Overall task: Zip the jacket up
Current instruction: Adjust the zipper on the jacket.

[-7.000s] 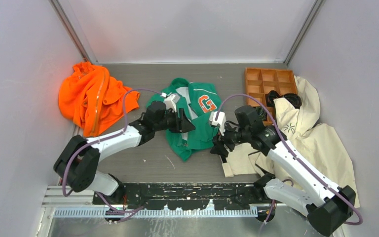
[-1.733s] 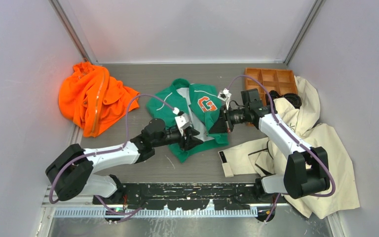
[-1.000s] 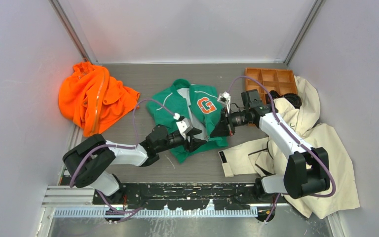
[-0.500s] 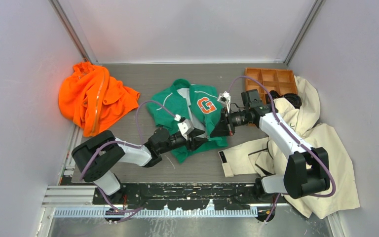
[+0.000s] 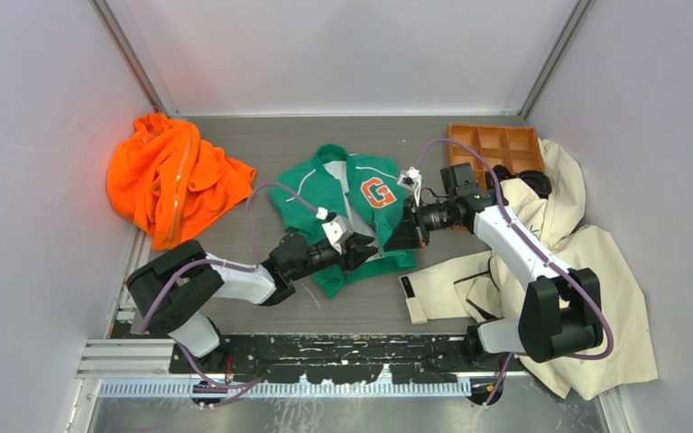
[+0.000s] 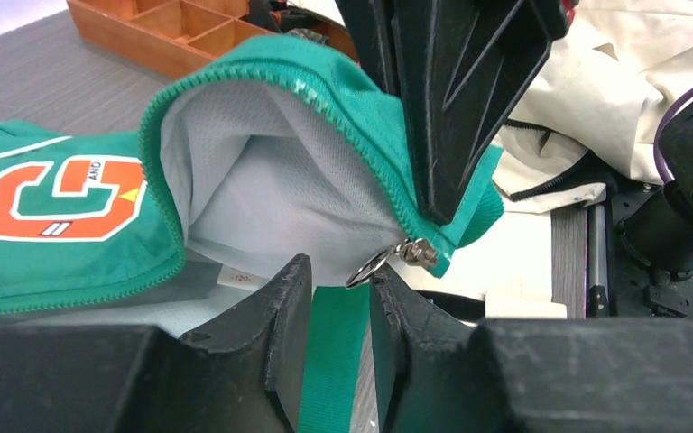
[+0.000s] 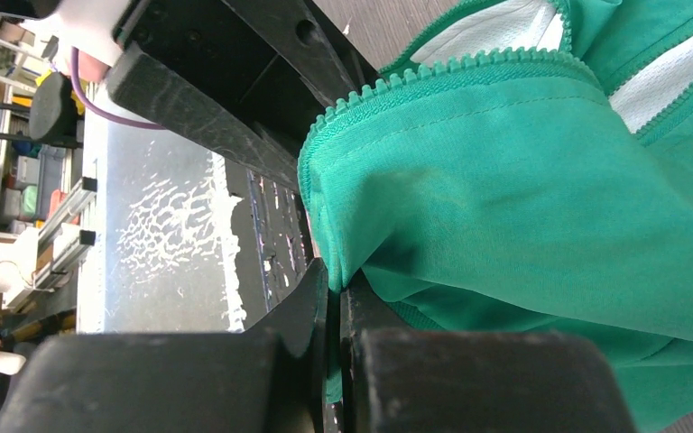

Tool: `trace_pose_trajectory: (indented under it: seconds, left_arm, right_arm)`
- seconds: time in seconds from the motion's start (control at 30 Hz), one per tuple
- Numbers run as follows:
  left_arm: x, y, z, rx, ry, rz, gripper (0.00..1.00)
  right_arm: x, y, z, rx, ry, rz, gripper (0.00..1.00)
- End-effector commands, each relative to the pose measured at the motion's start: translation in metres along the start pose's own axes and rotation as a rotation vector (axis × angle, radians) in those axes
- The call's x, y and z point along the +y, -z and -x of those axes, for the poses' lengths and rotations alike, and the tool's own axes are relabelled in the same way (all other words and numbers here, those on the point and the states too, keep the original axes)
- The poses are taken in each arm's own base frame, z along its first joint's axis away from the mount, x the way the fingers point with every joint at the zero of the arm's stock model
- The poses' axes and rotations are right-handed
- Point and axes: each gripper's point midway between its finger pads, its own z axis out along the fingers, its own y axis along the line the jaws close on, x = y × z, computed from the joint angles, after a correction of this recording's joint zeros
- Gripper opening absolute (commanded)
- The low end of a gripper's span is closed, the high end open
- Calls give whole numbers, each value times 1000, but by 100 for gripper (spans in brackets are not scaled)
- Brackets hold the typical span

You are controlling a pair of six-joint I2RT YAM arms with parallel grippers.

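Observation:
The green jacket [image 5: 311, 194] lies unzipped on the table, its orange "G" patch [image 5: 379, 191] facing up. My right gripper [image 5: 397, 236] is shut on the jacket's lower front edge [image 7: 523, 180] and holds it raised, so the pale lining [image 6: 262, 189] shows. My left gripper [image 5: 367, 253] reaches in from the left, just below that raised edge. Its jaws [image 6: 338, 269] stand a little apart, with a strip of green hem [image 6: 329, 361] showing in the gap. The metal zipper slider and its ring pull [image 6: 406, 254] hang at the tip of the right-hand finger [image 6: 392, 307].
A bright orange garment [image 5: 171, 180] is heaped at the back left. A wooden compartment tray [image 5: 492, 149] sits at the back right. A cream coat [image 5: 577, 244] spreads over the right side, under the right arm. The enclosure walls close in on three sides.
The left gripper's jaws have narrowed around the green hem strip, and the left arm's elbow has shifted slightly right. The right gripper has shut on the jacket in about the same place.

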Motion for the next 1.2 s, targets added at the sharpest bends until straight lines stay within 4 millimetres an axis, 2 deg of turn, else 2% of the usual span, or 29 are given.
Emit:
trace_pose_trajectory:
  seconds: [0.0, 0.2, 0.37, 0.43, 0.53, 0.57, 0.8, 1.0, 1.17]
  left_arm:
    - [-4, 1, 36, -104, -52, 4, 33]
    - [-8, 0, 37, -102, -65, -6, 34]
    - [-14, 0, 35, -89, -72, -33, 30]
    - [-15, 0, 33, -77, -81, -43, 24]
    - [-16, 2, 31, -50, -98, -51, 2]
    - [-16, 3, 32, -47, -106, -50, 0]
    - [-12, 11, 32, 78, -235, -35, 0]
    - [-27, 13, 25, 245, -339, -90, 0]
    - [-38, 16, 11, 409, -336, -122, 0]
  right_arm:
    - [1, 2, 19, -34, 42, 8, 1]
    - [1, 2, 20, -36, 39, 5, 1]
    - [1, 2, 20, -37, 37, 6, 1]
    - [1, 2, 20, -36, 37, 4, 1]
    - [-1, 2, 20, -33, 35, -8, 1]
    - [-3, 2, 20, -32, 30, -21, 1]
    - [-19, 3, 22, -36, -2, -106, 1]
    - [-24, 2, 26, -55, -26, -133, 1]
    - [-31, 4, 28, -69, -31, -184, 1]
